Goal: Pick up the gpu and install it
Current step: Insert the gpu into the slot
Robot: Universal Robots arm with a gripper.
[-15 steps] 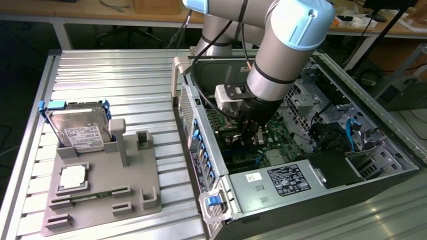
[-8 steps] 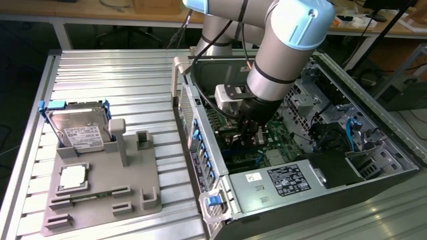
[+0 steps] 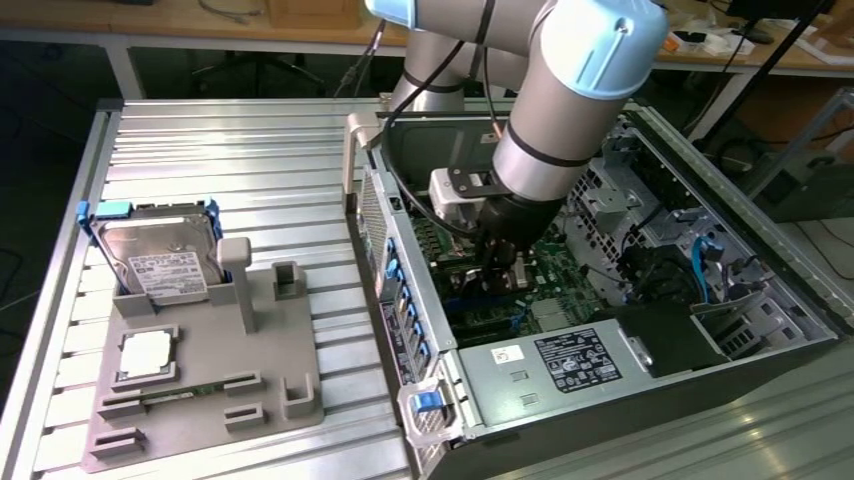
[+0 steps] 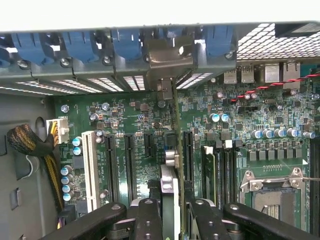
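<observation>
The arm reaches down inside the open computer case (image 3: 747, 330), right of centre in the exterior view. The gripper (image 4: 169, 210) is clamped on the gpu (image 4: 169, 172), which stands edge-on over the green motherboard (image 4: 240, 125), between the black expansion slots (image 4: 129, 165). Its silver bracket (image 4: 167, 60) sits up against the case's rear slot openings, upper middle of the wrist frame. Out on the grey fixture tray (image 3: 200, 400), lower left of the exterior view, the hard drive (image 3: 163, 262) rests in its holder.
</observation>
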